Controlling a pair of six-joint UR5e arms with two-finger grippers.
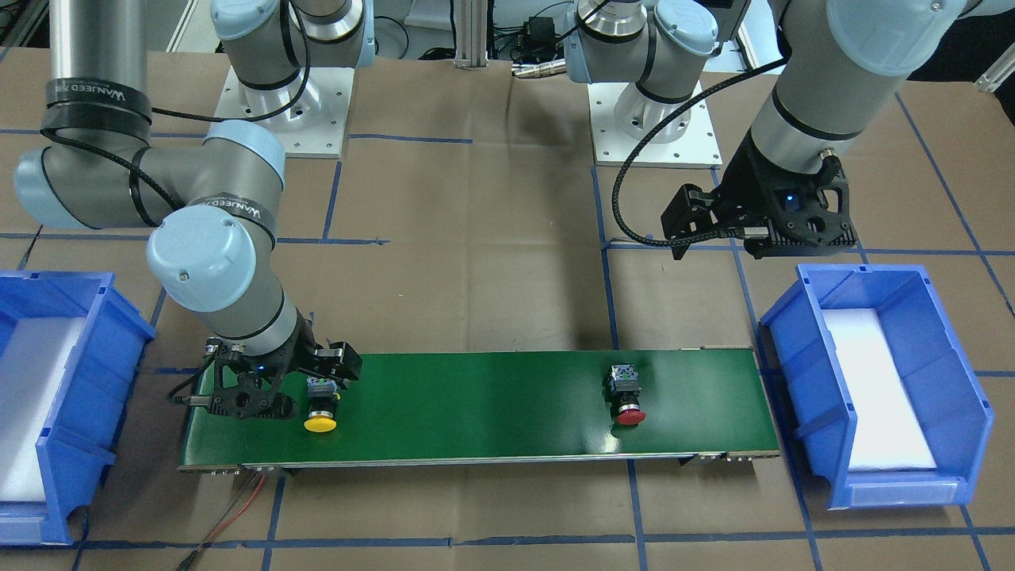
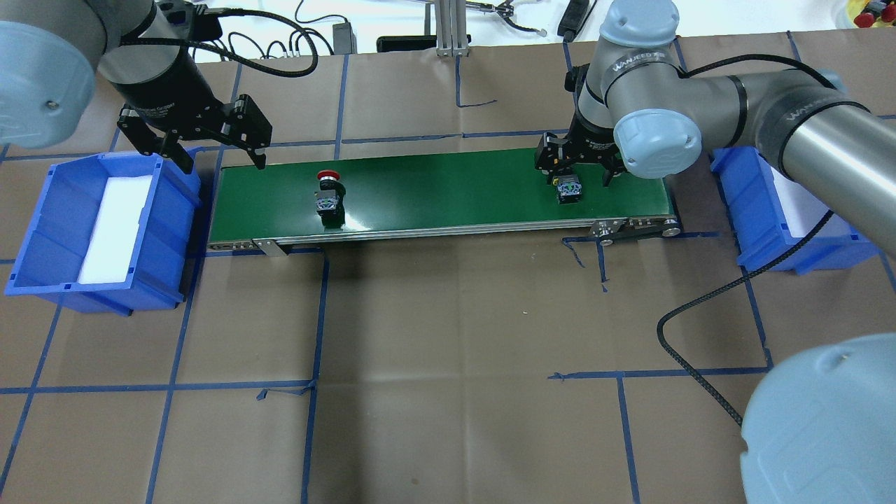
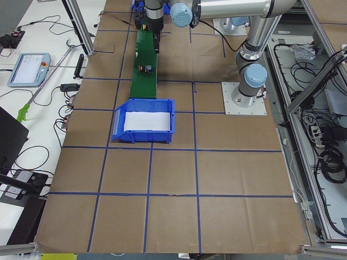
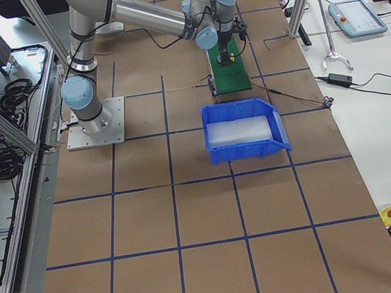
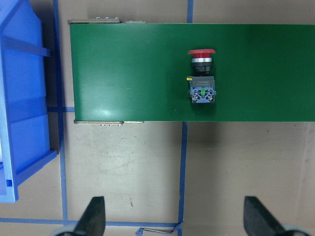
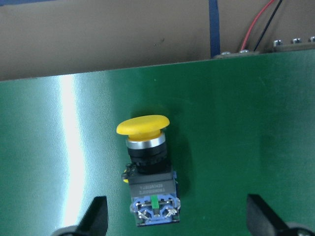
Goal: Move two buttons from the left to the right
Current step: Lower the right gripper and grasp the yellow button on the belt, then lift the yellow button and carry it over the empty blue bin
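The right gripper (image 2: pixel 575 171) is spread wide and holds nothing. It hangs over the right end of a green conveyor belt (image 1: pixel 492 396). In the right wrist view its two black fingers (image 6: pixel 96 219) stand on either side of the yellow button (image 6: pixel 147 167), with bare belt showing between each finger and the button. The fingers seem to be low, near the belt, but how low is hard to judge from these angles.

The yellow button lies on its side on the belt. Its mushroom cap points away from the robot and its blocky black-and-grey body points back toward the gripper.

The left gripper (image 2: pixel 224 162) is also fully spread and empty. It hangs above the left end of the belt, beside the blue bin on the left (image 2: pixel 59 203). Its fingers (image 5: pixel 93 219) frame only brown paper in the left wrist view.

The red button (image 2: pixel 327 196) lies on its side on the belt, nearer the left end and well apart from the yellow one. Its cap likewise points away from the robot. Neither gripper touches it.

The belt runs across a table (image 2: pixel 448 350) covered in brown paper marked with a grid of blue tape. A second blue bin (image 2: pixel 770 238) sits just beyond the belt's right end. Each bin has a white pad in its bottom, and no button lies in either one.
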